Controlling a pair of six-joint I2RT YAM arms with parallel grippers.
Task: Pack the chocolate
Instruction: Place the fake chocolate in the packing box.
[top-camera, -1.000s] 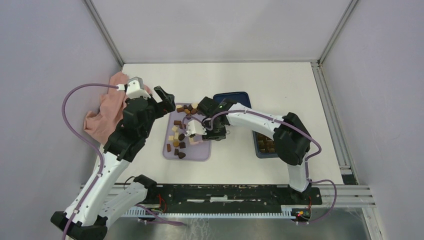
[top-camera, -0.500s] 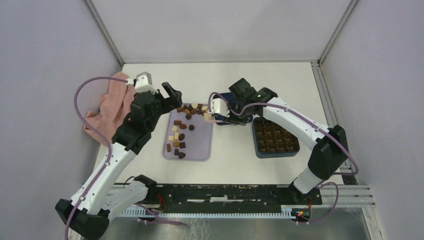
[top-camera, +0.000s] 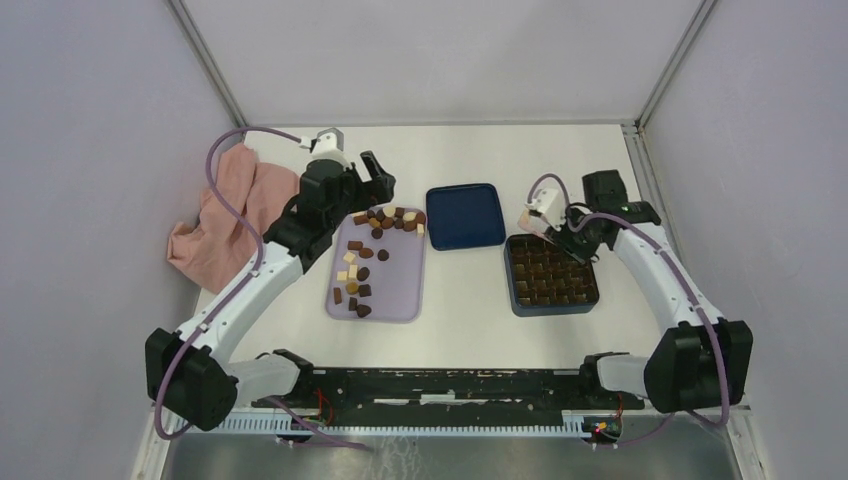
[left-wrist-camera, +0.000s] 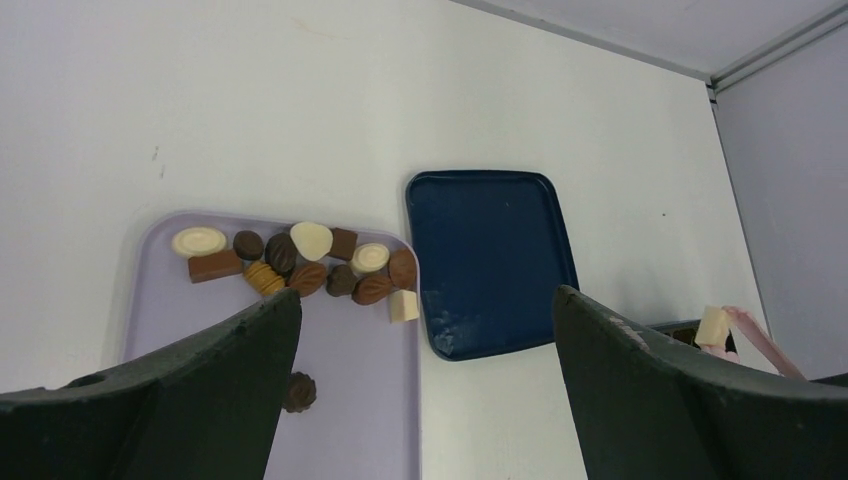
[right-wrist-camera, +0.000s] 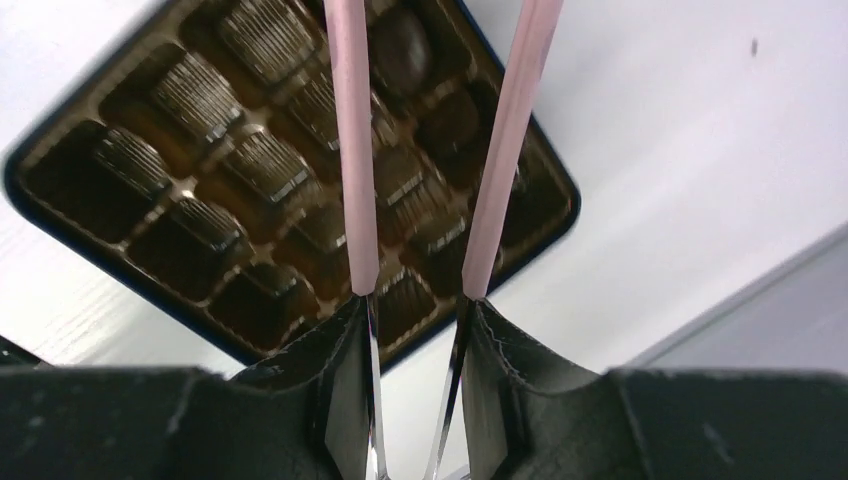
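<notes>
Found the cloth (top-camera: 225, 215) at the left edge of the worktop (top-camera: 460, 340). Saw the tray (top-camera: 395, 285) right of it, chocolate (top-camera: 388, 218) bunched along its far rim and scattered down its left half. Saw the lid (top-camera: 465, 215) just right of the tray's far corner, the box (top-camera: 553, 310) further right, nearer the right edge.

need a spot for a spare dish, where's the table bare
Bare table lies between the flat lilac tray and the dark blue grid box, nearer than the dark blue lid, and beyond that lid. Crowded: chocolate pieces at the tray's far end.
</notes>
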